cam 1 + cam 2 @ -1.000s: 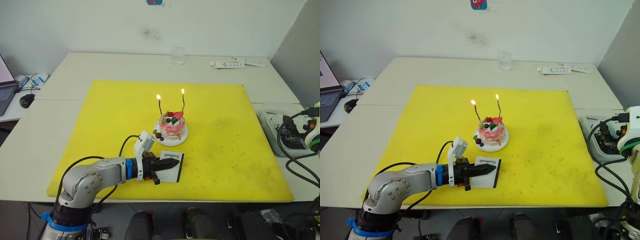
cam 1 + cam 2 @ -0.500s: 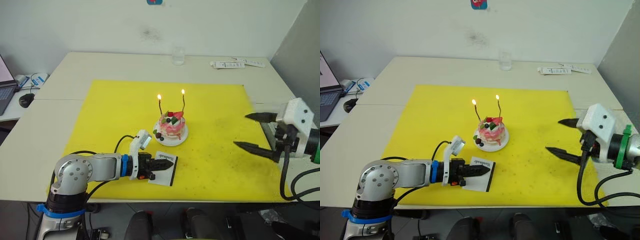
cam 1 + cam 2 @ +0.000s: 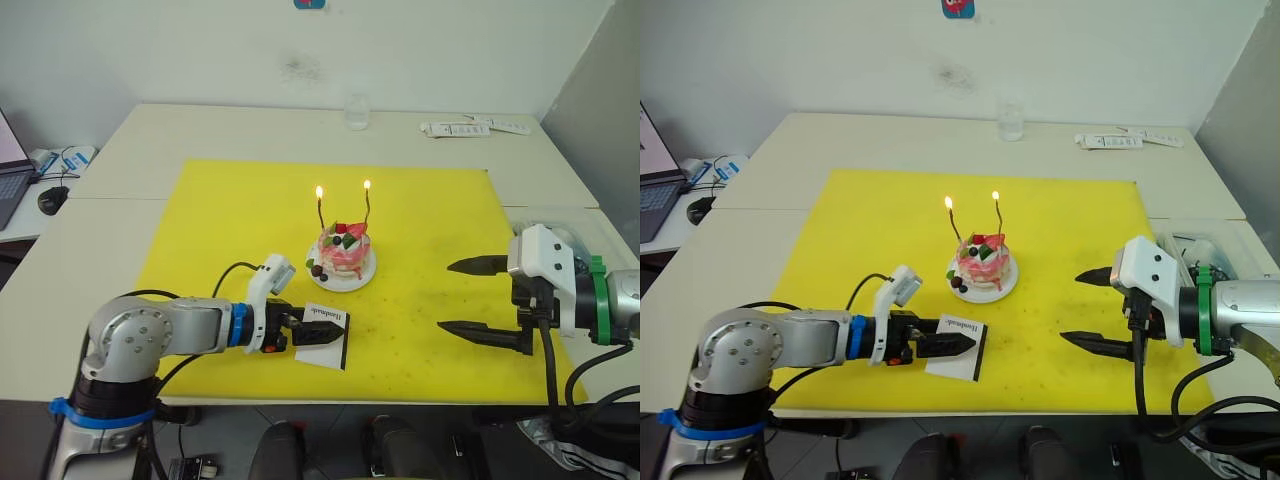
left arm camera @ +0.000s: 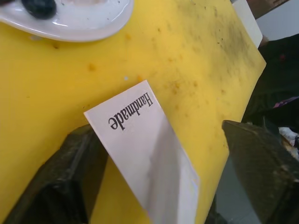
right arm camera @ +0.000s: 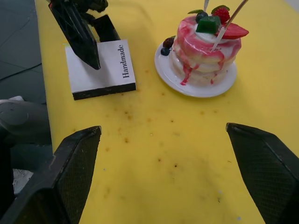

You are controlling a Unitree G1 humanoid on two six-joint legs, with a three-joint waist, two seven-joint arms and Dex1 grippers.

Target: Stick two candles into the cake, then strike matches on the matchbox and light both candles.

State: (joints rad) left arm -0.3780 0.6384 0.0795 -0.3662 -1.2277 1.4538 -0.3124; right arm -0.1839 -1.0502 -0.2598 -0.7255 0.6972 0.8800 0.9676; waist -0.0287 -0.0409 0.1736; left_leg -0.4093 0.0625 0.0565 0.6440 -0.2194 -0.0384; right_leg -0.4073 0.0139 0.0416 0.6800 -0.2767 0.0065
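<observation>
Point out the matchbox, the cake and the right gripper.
matchbox [image 5: 103,66]: right wrist view, on its white top face.
cake [image 3: 344,249]: left eye view, on its pink side.
right gripper [image 3: 462,297]: left eye view, midway between its open fingertips.

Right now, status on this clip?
Left gripper jaws open astride matchbox. Right gripper open, empty. Both candles lit in cake.

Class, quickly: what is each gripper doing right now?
Left gripper: open, fingers over the matchbox.
Right gripper: open, holding nothing, above the yellow mat.
</observation>
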